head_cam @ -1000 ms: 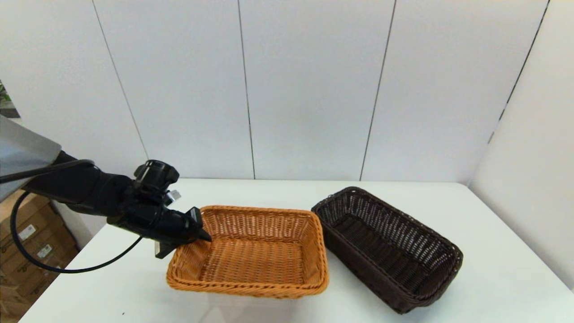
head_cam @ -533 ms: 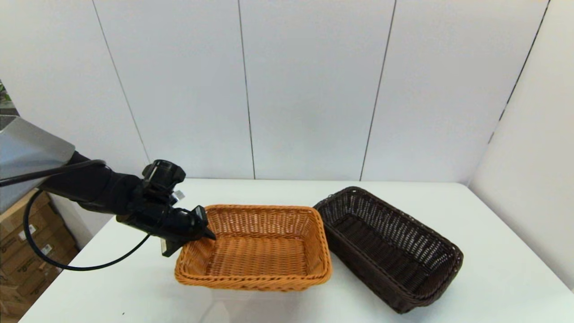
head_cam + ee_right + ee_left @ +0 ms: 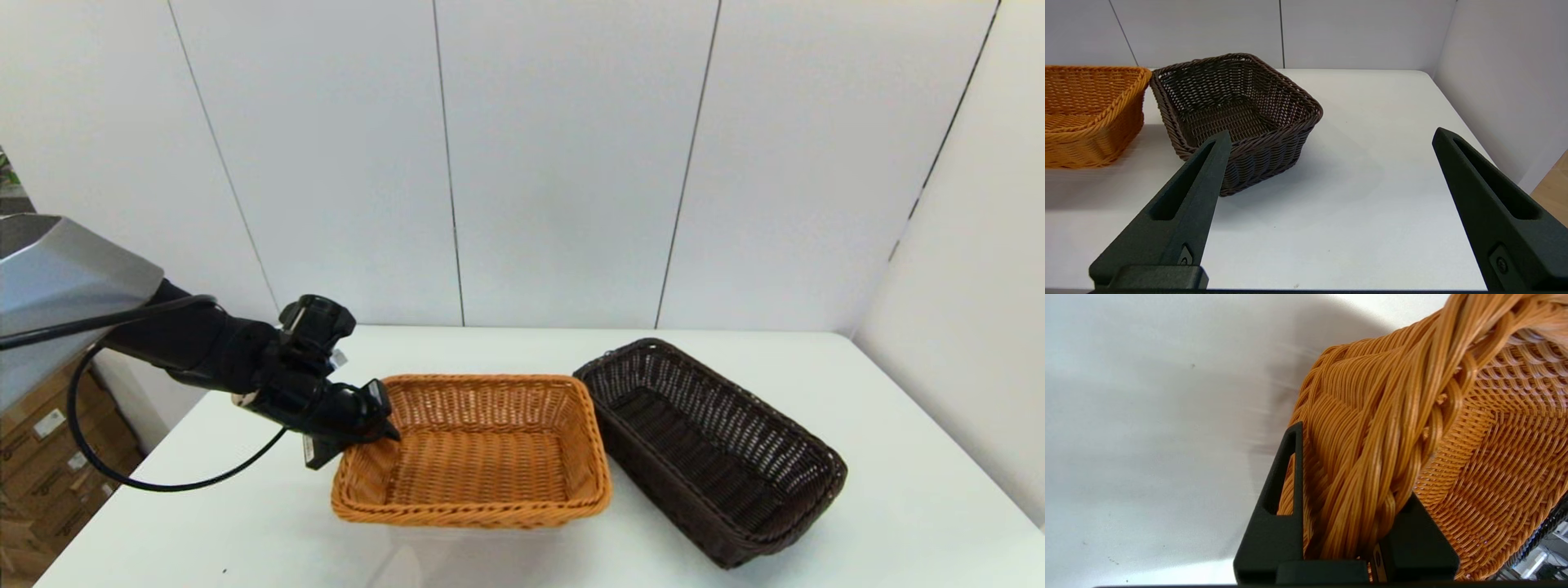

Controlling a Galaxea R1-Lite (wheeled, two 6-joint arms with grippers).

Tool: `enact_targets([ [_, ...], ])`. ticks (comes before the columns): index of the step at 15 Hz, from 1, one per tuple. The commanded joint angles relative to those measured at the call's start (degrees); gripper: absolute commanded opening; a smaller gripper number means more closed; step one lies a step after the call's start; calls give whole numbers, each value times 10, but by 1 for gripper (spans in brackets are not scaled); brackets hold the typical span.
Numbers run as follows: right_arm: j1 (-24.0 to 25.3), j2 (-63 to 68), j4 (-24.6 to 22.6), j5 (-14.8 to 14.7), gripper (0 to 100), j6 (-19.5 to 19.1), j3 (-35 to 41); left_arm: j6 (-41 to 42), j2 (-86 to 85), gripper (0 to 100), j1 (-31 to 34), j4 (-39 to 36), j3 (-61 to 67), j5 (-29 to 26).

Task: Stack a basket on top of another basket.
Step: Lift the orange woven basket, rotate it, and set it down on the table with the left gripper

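Clamped on the braided rim of the orange basket [image 3: 473, 453], the left gripper [image 3: 371, 425] holds that basket at its left end near the far corner. In the left wrist view the two black fingers [image 3: 1274, 522] pinch the thick twisted rim [image 3: 1372, 457] from both sides, one outside the wall and one inside. The basket is rectangular, woven of glossy orange-tan strands, with sloping sides and a tight flat weave across its floor. Nothing lies inside it. It sits on the smooth white table [image 3: 898, 506], in the middle of the near half.

Just to its right is the dark basket [image 3: 710, 449], a rectangular woven one, dark brown to almost black, with a rolled rim and a more open weave in its walls. It lies at an angle to the orange basket, its far left corner very close to or touching the orange basket's far right corner; contact cannot be told for certain. It holds nothing either.

Well back from both baskets, the right gripper [image 3: 1331, 143] hangs over the near right part of the table with its long, wedge-shaped black fingers [image 3: 1180, 204] spread wide, holding nothing. Plain white panelled walls [image 3: 555, 163] stand behind the table.
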Motion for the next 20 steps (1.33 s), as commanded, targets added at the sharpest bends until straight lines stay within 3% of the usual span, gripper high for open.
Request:
enact_targets([
  [1,0,1,0,0,100,0,0,-1,6,0,-3,1,0,2],
  [20,0,1,0,0,100,0,0,27,-8,0,20,8,18,-14],
])
